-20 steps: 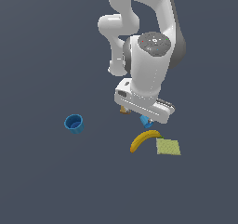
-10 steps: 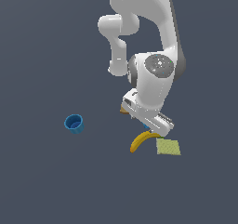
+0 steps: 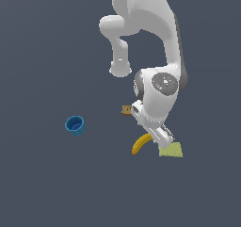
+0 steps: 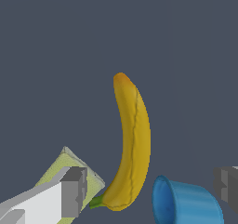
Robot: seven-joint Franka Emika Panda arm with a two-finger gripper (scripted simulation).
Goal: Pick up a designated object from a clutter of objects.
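The worktop (image 3: 42, 188) is one flat, matte surface of dark slate grey-blue. Its tone is even from the exterior view's left to its right, and it reaches all four borders of that picture. In the wrist view the same worktop (image 4: 56, 37) fills the background behind everything, in the same plain dark colour, evenly lit.
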